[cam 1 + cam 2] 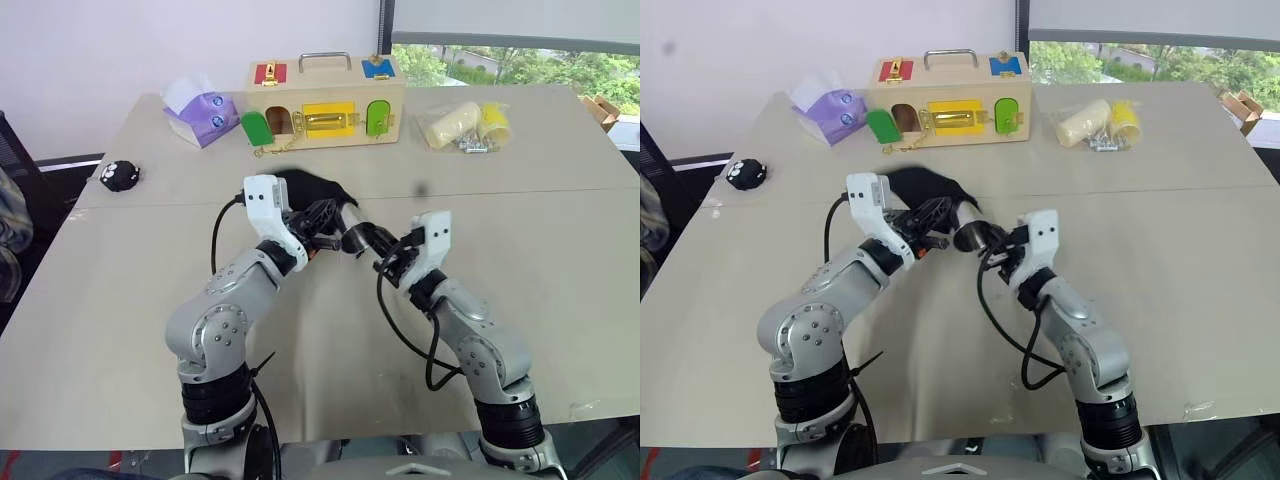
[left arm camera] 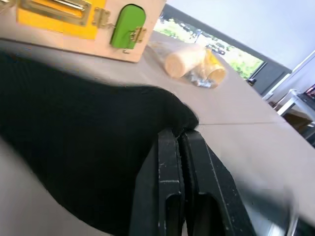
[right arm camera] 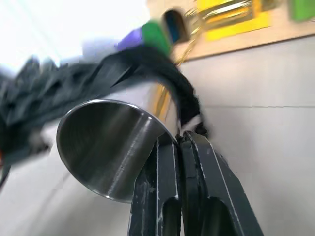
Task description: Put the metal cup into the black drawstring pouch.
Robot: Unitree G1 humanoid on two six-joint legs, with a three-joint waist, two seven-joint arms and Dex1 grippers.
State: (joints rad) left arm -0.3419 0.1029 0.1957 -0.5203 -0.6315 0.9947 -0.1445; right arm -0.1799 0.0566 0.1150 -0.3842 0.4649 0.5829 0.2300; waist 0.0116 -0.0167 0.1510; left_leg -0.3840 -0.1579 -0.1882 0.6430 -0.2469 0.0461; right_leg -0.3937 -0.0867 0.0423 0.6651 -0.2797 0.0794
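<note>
1. Notice that your left gripper (image 1: 322,222) is clamped shut on an edge of the black drawstring pouch (image 1: 318,190); in the left wrist view its two fingers (image 2: 170,177) press together with the black fabric pinched at their tips. Most likely that grip lifts the rim so the mouth stays offered to the other arm.
2. Your right gripper (image 1: 385,247) is closed on the rim of the metal cup (image 3: 106,147); the right wrist view shows the steel wall squeezed between the fingers, open end facing the camera. Holding it by the rim leaves the base free to go in first.
3. Both task things sit above the middle of the table (image 1: 560,230), well back from its near edge; cup and pouch meet between the two grippers. Whether the base is already inside, you cannot tell.
4. Along the far edge stand a wooden latch box (image 1: 325,100), a purple tissue pack (image 1: 200,112) and a pale yellow roll (image 1: 452,124); a small black toy (image 1: 120,175) lies toward the left edge. All are well apart from your work.
</note>
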